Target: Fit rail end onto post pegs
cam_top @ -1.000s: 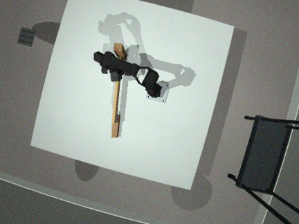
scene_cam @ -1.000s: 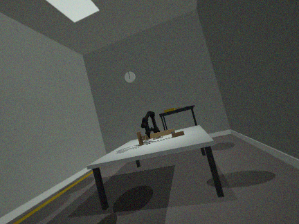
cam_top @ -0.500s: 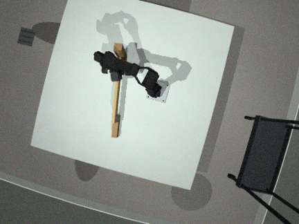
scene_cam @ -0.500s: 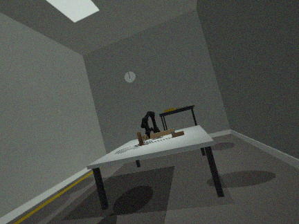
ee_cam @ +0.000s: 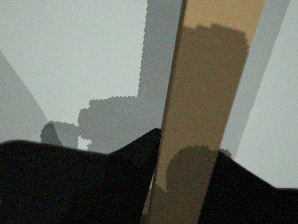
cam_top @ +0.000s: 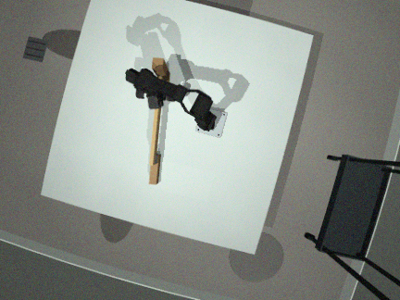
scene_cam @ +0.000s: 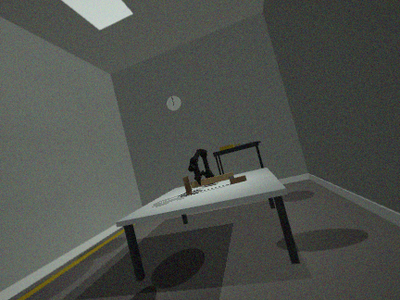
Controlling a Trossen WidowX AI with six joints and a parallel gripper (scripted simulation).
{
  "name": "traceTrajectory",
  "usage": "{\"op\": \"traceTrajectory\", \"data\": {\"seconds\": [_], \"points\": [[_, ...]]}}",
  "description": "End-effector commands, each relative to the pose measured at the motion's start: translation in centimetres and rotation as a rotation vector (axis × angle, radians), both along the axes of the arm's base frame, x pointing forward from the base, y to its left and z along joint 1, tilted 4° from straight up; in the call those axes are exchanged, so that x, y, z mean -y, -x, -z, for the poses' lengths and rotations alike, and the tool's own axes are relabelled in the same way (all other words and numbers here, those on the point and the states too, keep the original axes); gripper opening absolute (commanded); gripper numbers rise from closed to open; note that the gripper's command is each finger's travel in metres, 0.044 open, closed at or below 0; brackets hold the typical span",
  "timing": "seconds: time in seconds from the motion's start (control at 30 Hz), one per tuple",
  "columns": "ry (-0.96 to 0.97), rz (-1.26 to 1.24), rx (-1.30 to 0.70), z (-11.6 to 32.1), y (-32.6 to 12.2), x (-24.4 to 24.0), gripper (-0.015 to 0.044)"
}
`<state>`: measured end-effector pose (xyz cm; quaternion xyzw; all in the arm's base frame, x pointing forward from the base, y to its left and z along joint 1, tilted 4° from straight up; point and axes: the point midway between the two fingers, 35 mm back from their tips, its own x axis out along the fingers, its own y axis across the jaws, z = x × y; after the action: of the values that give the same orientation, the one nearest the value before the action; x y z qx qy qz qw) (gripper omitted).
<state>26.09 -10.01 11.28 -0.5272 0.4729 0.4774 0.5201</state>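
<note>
The long wooden rail (cam_top: 156, 131) (scene_cam: 217, 179) (ee_cam: 205, 90) runs from the footboard block (cam_top: 154, 176) (scene_cam: 239, 180) toward the short wooden post (cam_top: 158, 62) (scene_cam: 187, 185). Its far end is at the block's bracket. My gripper (scene_cam: 198, 181) (ee_cam: 174, 138) is shut on the rail near its post end, one dark finger on each side. In the exterior view the rail looks about level, with its near end close to the post. The arm covers that end in the top view. The pegs, the holes and any gap at the post cannot be made out.
The arm's base plate (cam_top: 222, 126) is on the white table (cam_top: 222, 194) (scene_cam: 218, 199), right of the rail in the top view. The arm arches over the rail beside the post. A dark side table (cam_top: 354, 206) (scene_cam: 238, 147) stands away from the white table.
</note>
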Motion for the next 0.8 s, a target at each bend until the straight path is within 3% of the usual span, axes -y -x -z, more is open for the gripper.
{"op": "traceTrajectory", "data": {"seconds": [0.0,0.77], "points": [[0.015,0.002,0.002,-0.22,0.04,0.47,0.0000],[0.015,0.002,0.002,-0.35,0.03,0.77,0.0000]]}}
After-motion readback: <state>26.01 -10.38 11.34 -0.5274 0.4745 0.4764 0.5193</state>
